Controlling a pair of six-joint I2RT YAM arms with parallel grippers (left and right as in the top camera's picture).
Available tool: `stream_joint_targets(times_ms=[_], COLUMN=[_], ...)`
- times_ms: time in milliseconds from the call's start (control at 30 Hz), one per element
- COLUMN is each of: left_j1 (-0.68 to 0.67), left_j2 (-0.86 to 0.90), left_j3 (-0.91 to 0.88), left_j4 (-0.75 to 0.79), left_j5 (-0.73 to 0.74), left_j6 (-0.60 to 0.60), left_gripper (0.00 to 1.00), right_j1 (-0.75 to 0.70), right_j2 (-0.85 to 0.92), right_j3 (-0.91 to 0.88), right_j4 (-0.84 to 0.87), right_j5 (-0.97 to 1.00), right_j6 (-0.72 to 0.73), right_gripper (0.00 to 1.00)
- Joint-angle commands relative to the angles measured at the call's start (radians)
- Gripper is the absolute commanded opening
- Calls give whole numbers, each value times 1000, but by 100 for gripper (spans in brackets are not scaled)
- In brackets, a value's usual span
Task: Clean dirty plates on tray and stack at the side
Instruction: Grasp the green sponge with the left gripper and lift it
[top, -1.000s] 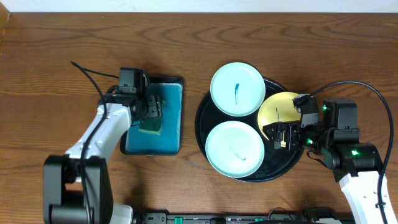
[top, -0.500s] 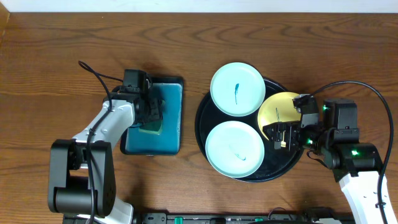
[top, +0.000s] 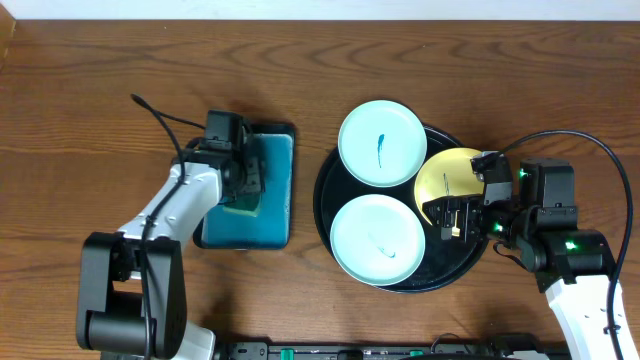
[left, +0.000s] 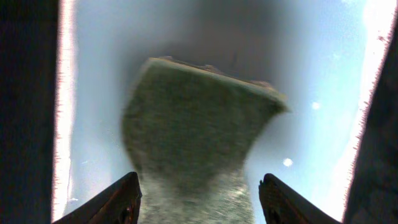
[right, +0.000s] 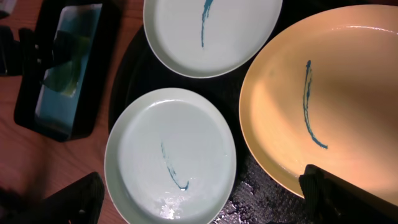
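Observation:
Three plates lie on the round black tray (top: 324, 200): a mint plate (top: 382, 143) at the back, a mint plate (top: 378, 239) at the front, and a pale yellow plate (top: 447, 176) on the right. Each bears a thin blue mark. My right gripper (top: 452, 214) is open and empty above the tray; in the right wrist view (right: 208, 202) its fingers straddle the front mint plate (right: 168, 155) and the yellow plate's (right: 336, 99) edge. My left gripper (top: 245, 180) is closing on a green-yellow sponge (left: 199, 130) in the teal tray (top: 276, 190).
The teal tray has a black rim and stands left of the black tray, with a narrow strip of wooden table (top: 100, 80) between them. The black tray's floor (right: 255, 186) looks wet. A cable runs from the left arm toward the back left.
The left arm's wrist and cable have shifted slightly right over the teal tray. The sponge stays in the same spot. The right arm and the plates have not moved.

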Motion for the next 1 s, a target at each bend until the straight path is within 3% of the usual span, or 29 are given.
stream_joint_targets(times_ms=[0,500,667,733,833,967], left_j1=[-23,-25,-25,-25,-25,-25], left_j2=[-13,-8,1,13,53,137], left_j3=[18,0,-11,-16,-18,-18], left_j4=[-7,-17,-13,-5,0,6], left_j5=[-24,-98,-98,-98,-98,-87], left_j6=[3,2,2,2,2,-8], left_gripper=[62,62,56,53,37,26], right_j1=[13,13,13,13,13,13], right_j2=[1,1,1,1,1,1], right_j3=[17,17,17,17,17,17], right_j4=[-3,-22,-22,-22,-21,-22], right_j5=[-3,11,11,11,11,11], right_j6=[5,5,5,5,5,5], right_gripper=[99,99,99,99,99,99])
